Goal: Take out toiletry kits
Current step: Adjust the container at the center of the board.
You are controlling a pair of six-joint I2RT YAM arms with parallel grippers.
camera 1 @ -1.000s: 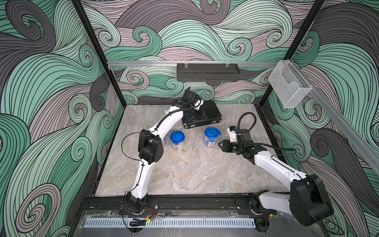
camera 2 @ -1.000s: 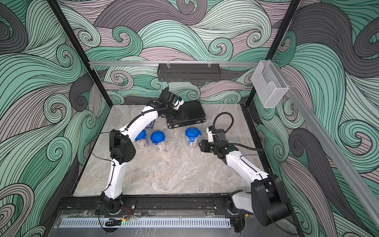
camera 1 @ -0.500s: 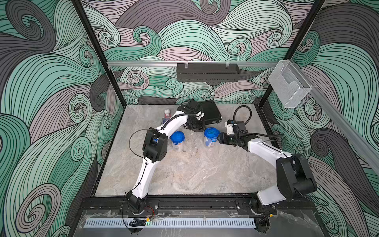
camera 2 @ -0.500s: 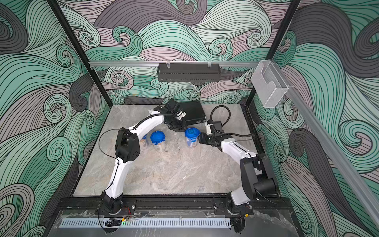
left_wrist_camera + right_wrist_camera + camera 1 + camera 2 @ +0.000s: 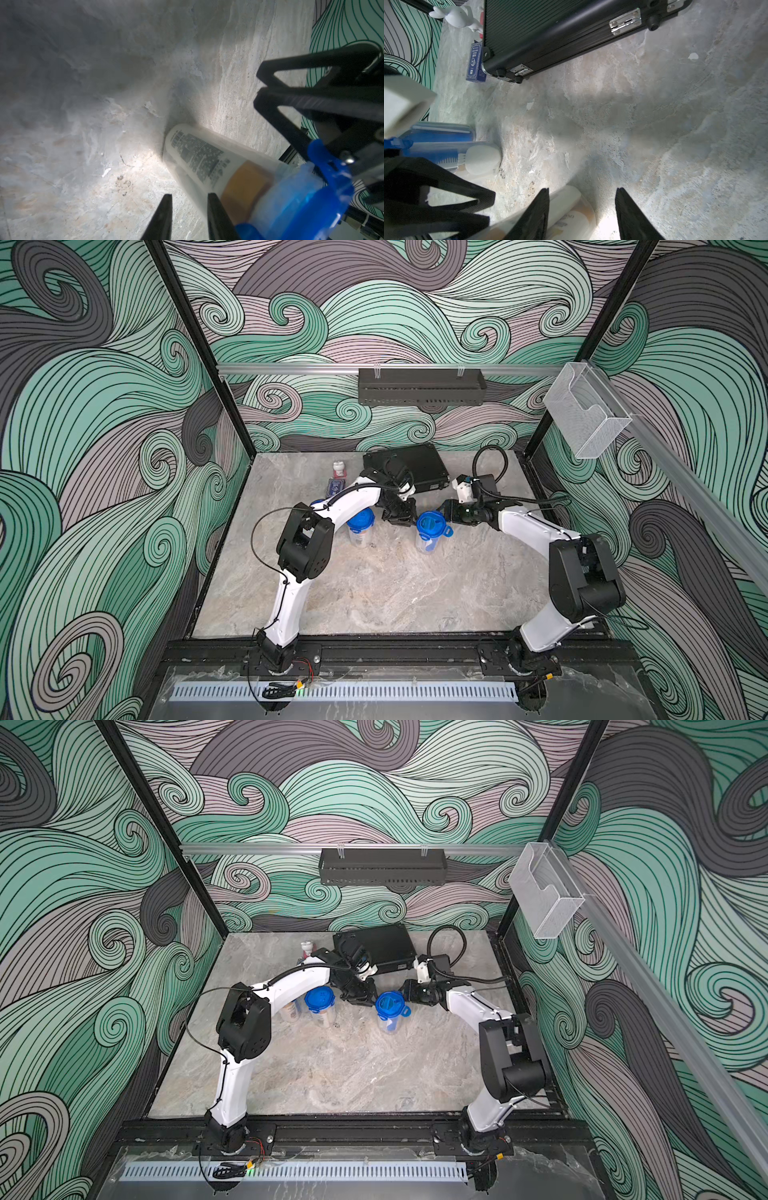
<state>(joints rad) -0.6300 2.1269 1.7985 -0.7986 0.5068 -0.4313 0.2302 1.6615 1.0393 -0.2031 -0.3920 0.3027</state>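
A clear tumbler with a blue clip-tab lid (image 5: 430, 526) stands mid-table between both grippers; white tubes show inside it (image 5: 207, 162). My left gripper (image 5: 190, 195) hovers just left of it, open, with only bare table between its fingers; one finger lies close along the tumbler's wall. My right gripper (image 5: 581, 189) is at the tumbler's right by the lid tab (image 5: 448, 531), open, and nothing sits between the tips. A second tumbler (image 5: 360, 526) stands further left. A third (image 5: 291, 1009) is half hidden behind my left arm.
The black ribbed briefcase (image 5: 409, 466) lies shut at the back, just behind both grippers. A dark-blue card box (image 5: 336, 488) and a small white figurine (image 5: 338, 468) sit to its left. A black shelf (image 5: 419, 387) and a clear holder (image 5: 582, 418) hang on the walls.
My left gripper came forward from the briefcase to the tumbler's left side. My right gripper moved back toward the briefcase, staying at the right of the same tumbler. That tumbler has shifted a little to the front and turned; the others have not moved.
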